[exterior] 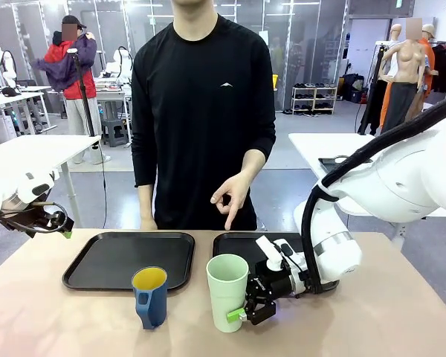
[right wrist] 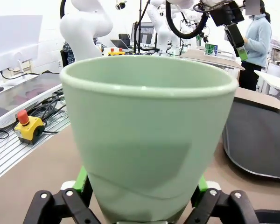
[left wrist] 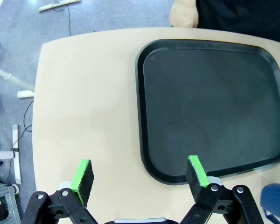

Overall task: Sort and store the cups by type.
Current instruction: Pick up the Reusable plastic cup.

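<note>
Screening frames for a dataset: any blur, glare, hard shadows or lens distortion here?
Front view: evenly lit and sharp, only faint shadows under the mint tumbler and blue mug. Left wrist view: sharp, but the wide lens bows the edges of the table and black tray. Right wrist view: the tumbler looms close and bulged, faint highlight on its rim, no motion blur.

- We see a left tray (exterior: 126, 256) and a right tray (exterior: 241, 243), both black, side by side on the tan desk (exterior: 52, 320).
- We see a person (exterior: 201, 111) in black at its far edge.
</note>
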`<act>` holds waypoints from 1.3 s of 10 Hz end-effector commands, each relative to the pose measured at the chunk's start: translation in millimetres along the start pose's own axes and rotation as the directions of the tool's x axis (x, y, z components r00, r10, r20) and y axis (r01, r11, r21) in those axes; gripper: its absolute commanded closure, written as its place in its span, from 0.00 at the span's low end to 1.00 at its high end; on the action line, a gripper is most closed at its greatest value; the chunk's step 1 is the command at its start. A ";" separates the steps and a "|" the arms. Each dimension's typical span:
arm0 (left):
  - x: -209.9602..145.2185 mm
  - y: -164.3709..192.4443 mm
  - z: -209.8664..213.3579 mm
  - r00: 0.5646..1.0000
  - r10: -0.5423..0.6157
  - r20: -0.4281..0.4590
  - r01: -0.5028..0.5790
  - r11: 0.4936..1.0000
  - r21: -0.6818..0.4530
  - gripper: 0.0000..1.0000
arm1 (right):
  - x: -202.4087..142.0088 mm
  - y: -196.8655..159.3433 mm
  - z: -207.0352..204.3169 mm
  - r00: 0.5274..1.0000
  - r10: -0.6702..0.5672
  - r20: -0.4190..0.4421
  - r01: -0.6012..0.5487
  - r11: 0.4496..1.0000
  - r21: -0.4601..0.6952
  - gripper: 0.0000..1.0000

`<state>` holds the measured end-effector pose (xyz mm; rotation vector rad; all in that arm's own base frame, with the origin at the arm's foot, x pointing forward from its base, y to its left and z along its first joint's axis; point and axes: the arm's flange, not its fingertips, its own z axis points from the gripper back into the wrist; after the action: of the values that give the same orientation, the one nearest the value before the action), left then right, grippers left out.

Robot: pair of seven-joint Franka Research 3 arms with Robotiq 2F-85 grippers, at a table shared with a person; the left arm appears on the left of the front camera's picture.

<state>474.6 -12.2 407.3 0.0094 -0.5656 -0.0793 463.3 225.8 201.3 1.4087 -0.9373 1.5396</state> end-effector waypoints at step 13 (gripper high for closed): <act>0.2 1.4 0.3 1.000 -0.005 0.000 0.005 1.000 0.004 0.00 | 101.6 35.4 4.9 0.995 -0.009 -0.099 -0.007 0.988 -0.153 0.55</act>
<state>474.6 -12.2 407.2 0.0094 -0.5656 -0.0792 441.8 213.4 292.6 1.2492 -1.0040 1.5330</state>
